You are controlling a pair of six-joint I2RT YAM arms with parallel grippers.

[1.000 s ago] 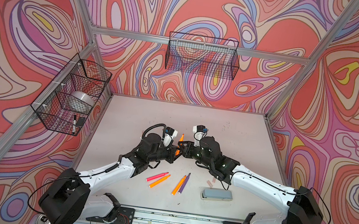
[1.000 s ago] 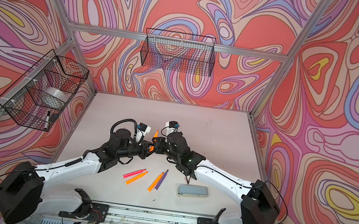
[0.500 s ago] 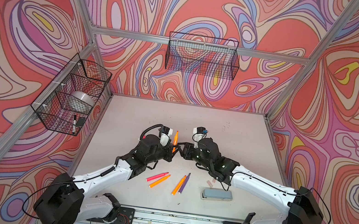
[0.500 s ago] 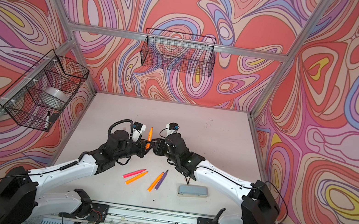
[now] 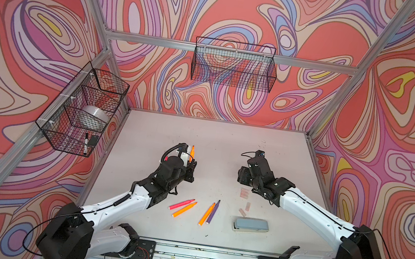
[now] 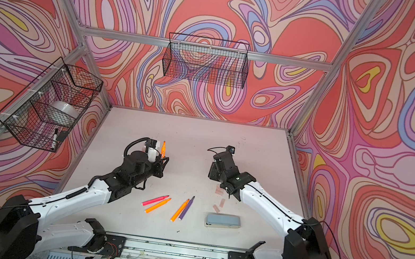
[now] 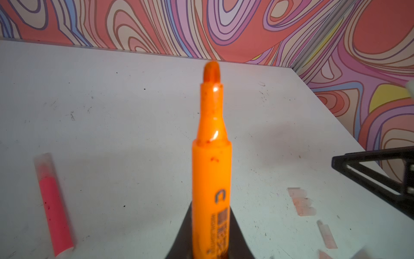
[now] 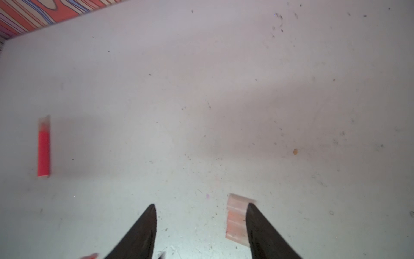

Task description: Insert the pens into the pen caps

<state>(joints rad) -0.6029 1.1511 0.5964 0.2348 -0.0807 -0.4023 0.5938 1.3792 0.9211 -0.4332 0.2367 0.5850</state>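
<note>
The left tool (image 5: pixel 191 164) is clamping the orange pen (image 5: pixel 192 152) by its lower barrel and holding it above the tabletop (image 5: pixel 212 142), left of centre, with the pen pointing toward the back wall. In the left wrist view the pen's tapered neck and tip are showing uncovered. The right tool (image 8: pixel 201 205) is hanging over the right half of the tabletop with its jaws standing apart and nothing between them. In its wrist view one finger (image 8: pixel 259 228) is overlapping the edge of a row of three caps (image 8: pixel 235 219) lying side by side on the surface. In both top views that row is sitting just beside the right arm's wrist, while a single cap (image 5: pixel 247 206) and another cap (image 5: pixel 242 212) are lying nearer the front, just behind the stapler (image 5: pixel 250 225). Four uncapped pens are lying near the front middle. The pink pen (image 5: pixel 181 203) and the second orange pen (image 5: pixel 184 209) are resting side by side, and the third orange pen (image 5: pixel 206 213) and the purple pen (image 5: pixel 213 211) are forming a close pair to their right, all with tips angling toward the back right. A capped pink pen (image 7: pixel 53 206) is lying flat on the tabletop with a clear cap over its tip. Both wrist views are showing it, but I cannot tell its place in the top views.
</note>
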